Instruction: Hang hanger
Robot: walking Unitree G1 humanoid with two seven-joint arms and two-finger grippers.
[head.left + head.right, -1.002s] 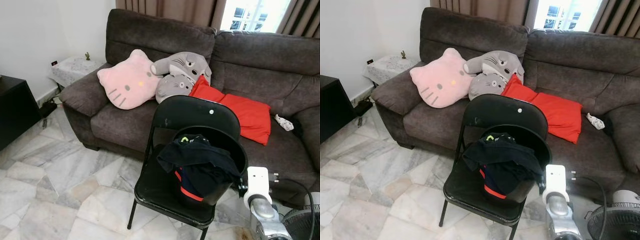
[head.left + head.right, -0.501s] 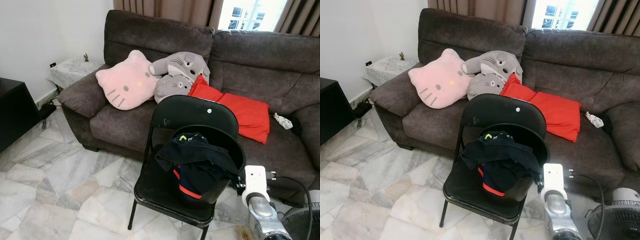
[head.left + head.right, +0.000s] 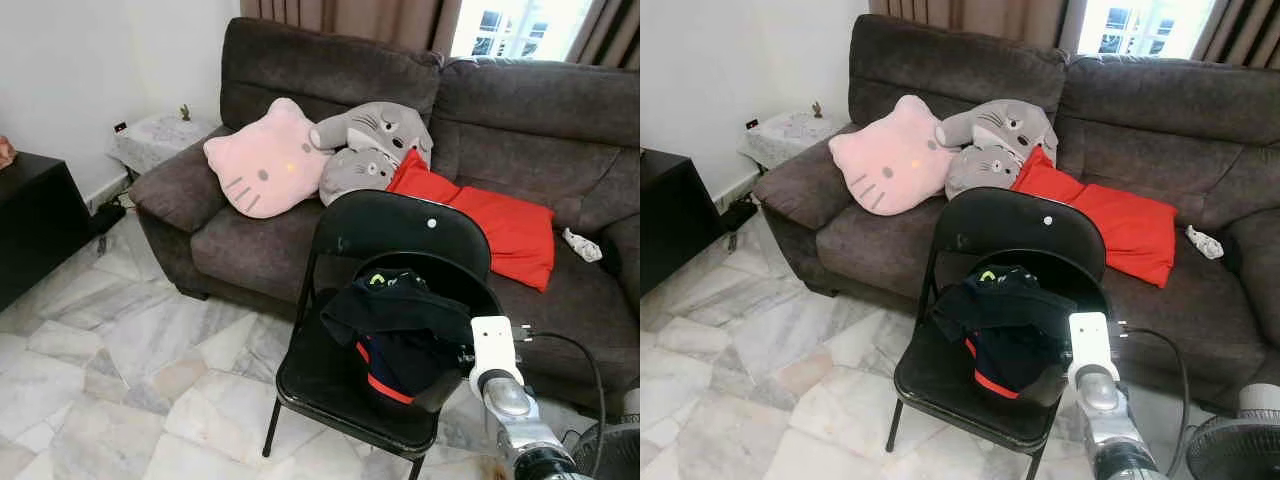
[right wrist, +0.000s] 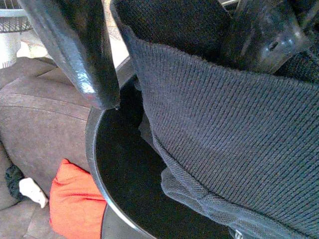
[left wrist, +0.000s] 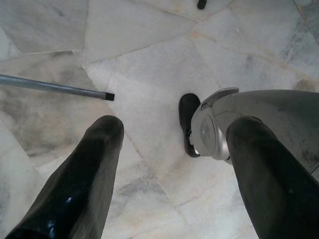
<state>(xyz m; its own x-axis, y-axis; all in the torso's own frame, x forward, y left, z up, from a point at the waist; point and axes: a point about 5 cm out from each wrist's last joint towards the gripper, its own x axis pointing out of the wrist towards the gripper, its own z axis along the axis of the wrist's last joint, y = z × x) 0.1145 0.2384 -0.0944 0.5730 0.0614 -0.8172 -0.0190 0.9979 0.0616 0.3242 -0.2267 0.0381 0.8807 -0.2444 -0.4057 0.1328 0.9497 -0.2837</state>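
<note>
Hanger itself cannot be made out; dark clothing lies heaped on the black folding chair.
Right gripper has advanced to the chair's right edge, fingers spread astride knit fabric; left gripper hangs open over floor.

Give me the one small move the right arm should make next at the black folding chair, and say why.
Probably close the right gripper on the dark knitted garment. Its black fingers straddle the fabric's edge, spread apart, right at the pile on the black metal folding chair, so a grasp looks ready before any lift.
</note>
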